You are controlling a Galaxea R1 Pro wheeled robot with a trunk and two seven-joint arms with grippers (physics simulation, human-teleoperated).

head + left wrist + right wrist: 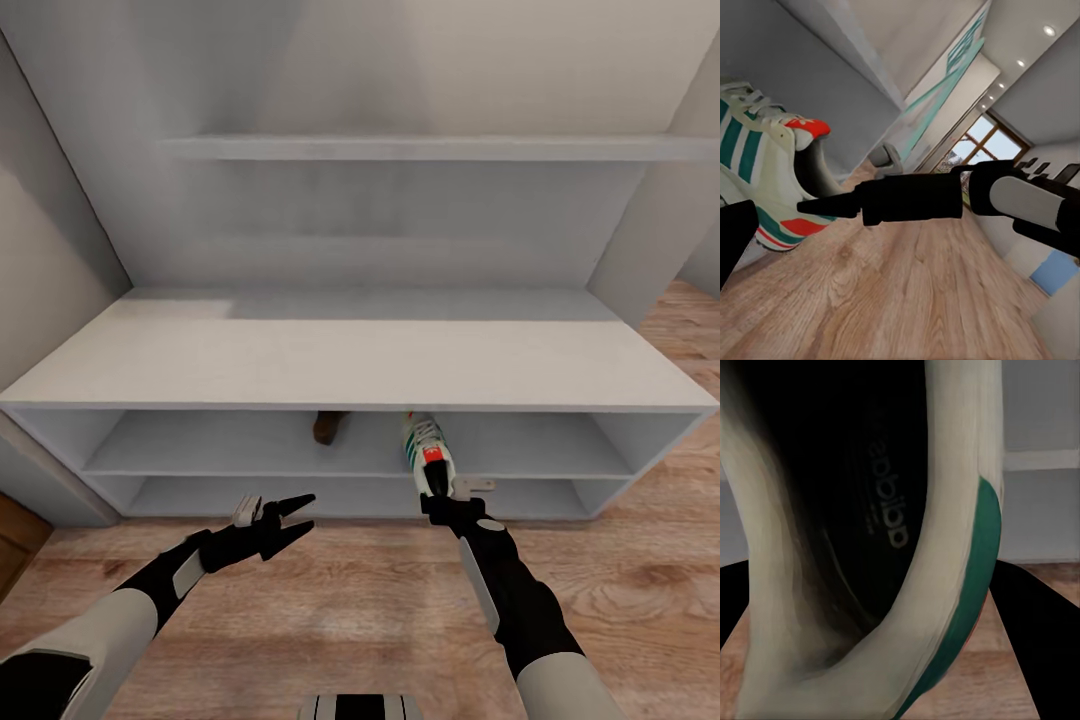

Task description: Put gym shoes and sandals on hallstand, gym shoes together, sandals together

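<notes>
A cream-white gym shoe [427,447] with green stripes and a red-orange tongue tab points toe-first into the upper open shelf of the pale hallstand [330,360]. Its heel hangs over the shelf's front edge. My right gripper [437,488] is shut on the heel; the right wrist view looks into the shoe's dark inside [862,502], with a black finger [1039,649] beside the collar. Deeper on the same shelf lies a dark brown sandal [329,426]. My left gripper [298,515] hangs open and holds nothing, left of the shoe [765,169], over the wood floor [350,620].
The hallstand's bench top is bare, with a higher shelf [430,148] above it on the back wall. A pale wall closes in at the left, with a brown wooden piece [15,540] at its foot. In the left wrist view the corridor ends at a wood-framed window [982,142].
</notes>
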